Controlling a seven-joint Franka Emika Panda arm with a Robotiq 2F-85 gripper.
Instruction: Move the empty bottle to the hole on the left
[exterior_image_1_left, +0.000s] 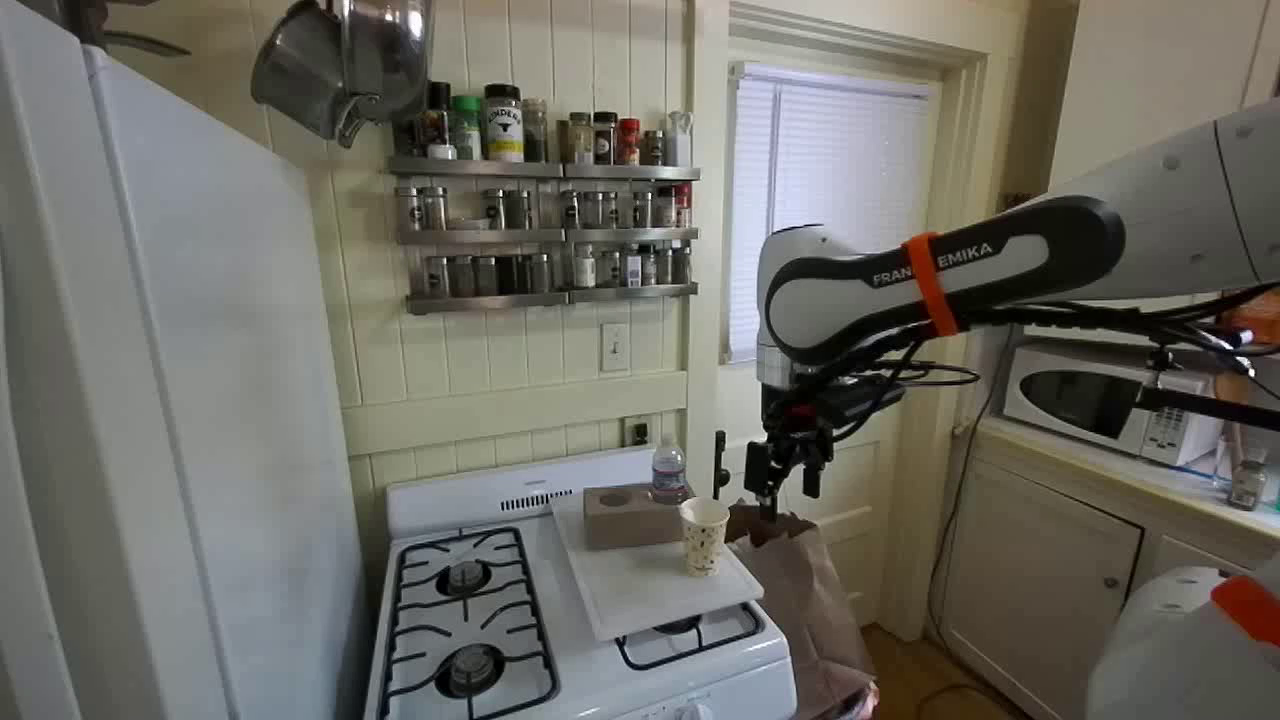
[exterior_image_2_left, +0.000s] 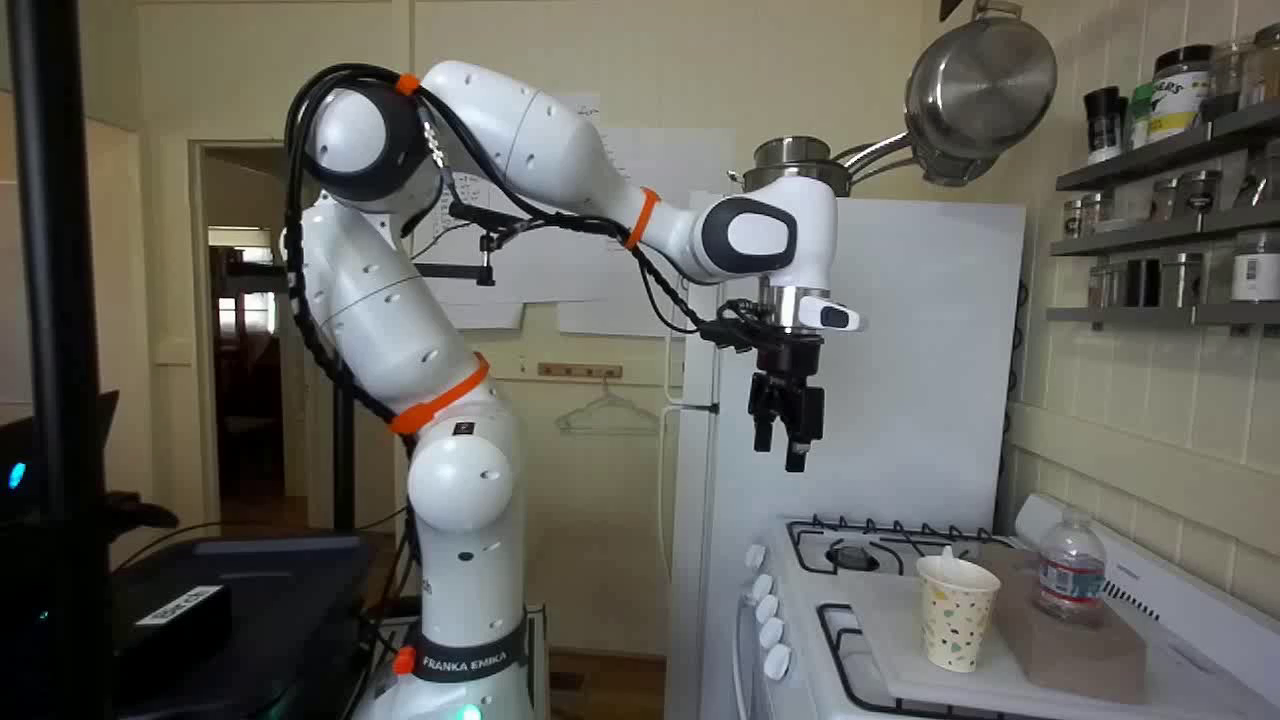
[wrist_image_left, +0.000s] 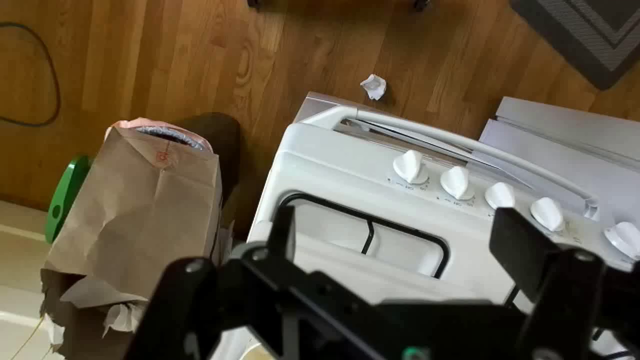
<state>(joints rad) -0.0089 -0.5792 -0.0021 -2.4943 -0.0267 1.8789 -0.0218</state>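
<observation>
At lower centre in an exterior view, we see the clear bottle (exterior_image_1_left: 668, 474) upright at the right end of the brown box (exterior_image_1_left: 630, 522); low in the wrist view, the gripper (wrist_image_left: 395, 231) has its fingers wide apart.

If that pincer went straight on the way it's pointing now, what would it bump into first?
Pointing down, the pincer would probably meet the stove, around its front burner grate, though unclear depth leaves the exact spot uncertain.
</observation>
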